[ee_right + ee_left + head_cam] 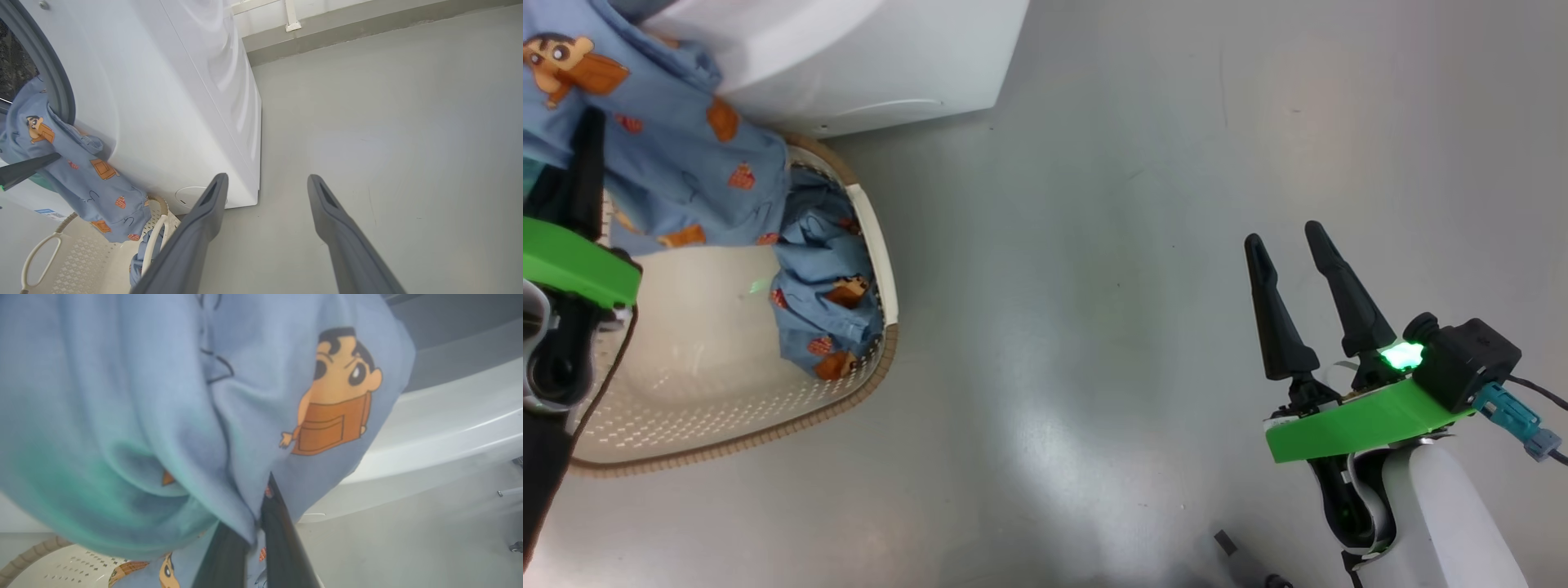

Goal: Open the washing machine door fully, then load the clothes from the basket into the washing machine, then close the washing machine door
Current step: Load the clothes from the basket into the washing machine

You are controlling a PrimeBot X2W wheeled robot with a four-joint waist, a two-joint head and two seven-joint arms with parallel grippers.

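My left gripper is shut on a light blue garment of the clothes, whose cloth bunches over its fingers. In the right wrist view this garment hangs from the grey-ringed opening of the washing machine down to the basket. A second blue garment lies against the right wall of the basket. Well to the right, my right gripper stands open above bare floor with nothing between its fingers. The washing machine door is out of view.
The white washing machine stands just behind the basket. Grey floor stretches to the right of both, up to a wall skirting. A small dark object lies on the floor by my base.
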